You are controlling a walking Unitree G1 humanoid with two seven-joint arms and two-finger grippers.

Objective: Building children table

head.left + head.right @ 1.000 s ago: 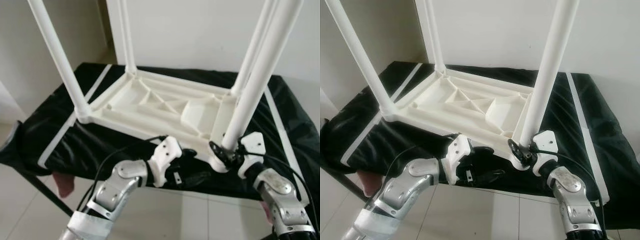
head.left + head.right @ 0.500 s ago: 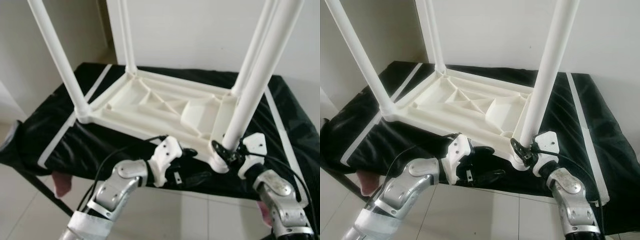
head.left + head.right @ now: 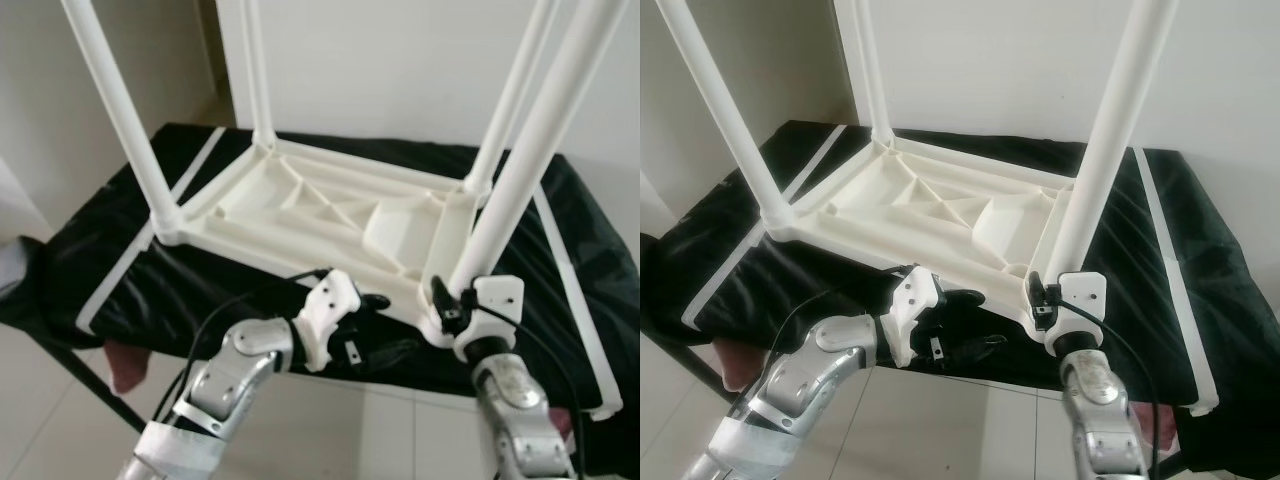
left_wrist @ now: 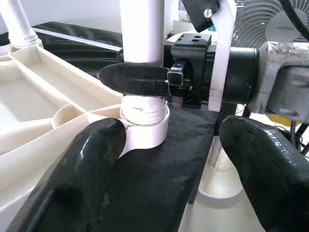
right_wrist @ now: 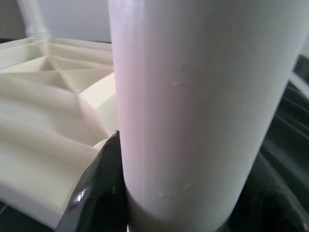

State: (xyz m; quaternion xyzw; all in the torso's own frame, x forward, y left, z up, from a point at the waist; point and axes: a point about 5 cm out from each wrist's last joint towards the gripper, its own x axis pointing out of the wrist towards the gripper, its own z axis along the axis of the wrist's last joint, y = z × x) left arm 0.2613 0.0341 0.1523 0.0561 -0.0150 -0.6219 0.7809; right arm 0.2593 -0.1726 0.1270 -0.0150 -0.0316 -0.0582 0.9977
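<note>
Tabletop: white plastic children's table top (image 3: 330,215) lies upside down on a black cloth (image 3: 150,290), ribbed underside facing up.
Legs: four white tube legs stand up from its corners; the near-right leg (image 3: 1100,170) leans slightly to the right (its foot sits in the corner socket (image 4: 145,128)).
Right gripper: right gripper (image 3: 452,305) is at the base of the near-right leg, black fingers (image 4: 140,79) closed around the tube just above the socket.
Left gripper: left gripper (image 3: 965,320) hovers at the table top's near edge, just left of that socket, fingers (image 4: 96,159) spread wide, gripping nothing.
Cloth: white stripes (image 3: 580,290) run along both of its sides.
Floor: pale tiles (image 3: 60,400) below the near edge.
</note>
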